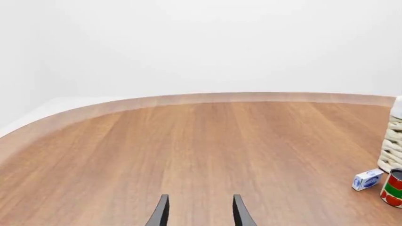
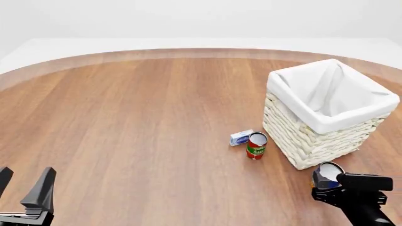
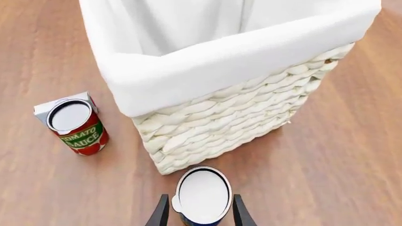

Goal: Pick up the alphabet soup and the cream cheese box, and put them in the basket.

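Now your right gripper (image 3: 202, 213) has its two black fingers on both sides of the short round soup can with the silvery top (image 3: 202, 195), and they are still open around it. The can sits low in the right wrist picture, just in front of the big cream woven basket with the white cloth liner (image 3: 220, 117).

The small white and blue cream cheese box (image 2: 241, 137) lies in the middle of the front picture, touching the red tomato can with the green band (image 2: 256, 145).

Your left gripper (image 2: 24, 186) waits at the lower left, fingers apart, holding nothing.

Close on the can, then lift high first. If you stay low, the can could bump the basket wall and slip out.
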Motion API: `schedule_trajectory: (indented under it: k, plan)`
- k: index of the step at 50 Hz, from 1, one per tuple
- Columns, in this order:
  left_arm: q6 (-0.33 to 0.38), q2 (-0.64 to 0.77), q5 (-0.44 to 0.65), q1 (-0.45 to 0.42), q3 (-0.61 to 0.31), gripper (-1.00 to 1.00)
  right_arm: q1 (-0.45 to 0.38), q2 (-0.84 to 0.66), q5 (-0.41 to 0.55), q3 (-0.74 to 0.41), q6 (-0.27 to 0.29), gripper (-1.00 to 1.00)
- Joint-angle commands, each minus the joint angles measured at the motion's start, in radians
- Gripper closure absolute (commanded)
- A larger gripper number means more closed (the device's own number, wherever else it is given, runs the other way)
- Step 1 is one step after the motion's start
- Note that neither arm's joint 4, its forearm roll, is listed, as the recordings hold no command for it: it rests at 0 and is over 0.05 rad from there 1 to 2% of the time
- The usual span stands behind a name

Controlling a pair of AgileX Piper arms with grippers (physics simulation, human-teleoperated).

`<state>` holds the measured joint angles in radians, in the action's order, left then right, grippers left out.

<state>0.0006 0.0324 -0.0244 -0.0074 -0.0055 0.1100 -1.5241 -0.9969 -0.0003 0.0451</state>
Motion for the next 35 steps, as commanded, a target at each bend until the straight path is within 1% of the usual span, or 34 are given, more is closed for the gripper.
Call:
schedule_trajectory:
  k: [1,2,11,24,25,35]
  plan:
    - [0.000,-0.001,0.000,0.000,0.001,-1.00,0.001,-0.121,-0.117,0.000,0.001,-1.00]
    - [0.000,-0.001,0.000,0.000,0.001,-1.00,0.002,-0.145,-0.138,0.000,0.001,-1.00]
    - [0.000,-0.001,0.000,0.000,0.001,-1.00,0.000,-0.215,-0.204,0.000,-0.003,-1.00]
    - [0.000,-0.001,0.000,0.000,0.001,-1.00,-0.002,-0.192,-0.194,0.000,-0.002,-1.00]
    - [0.000,-0.001,0.000,0.000,0.001,-1.00,-0.003,-0.180,-0.184,0.000,-0.003,1.00]
    - [0.000,-0.001,0.000,0.000,0.001,-1.00,-0.011,-0.054,-0.079,0.000,-0.003,1.00]
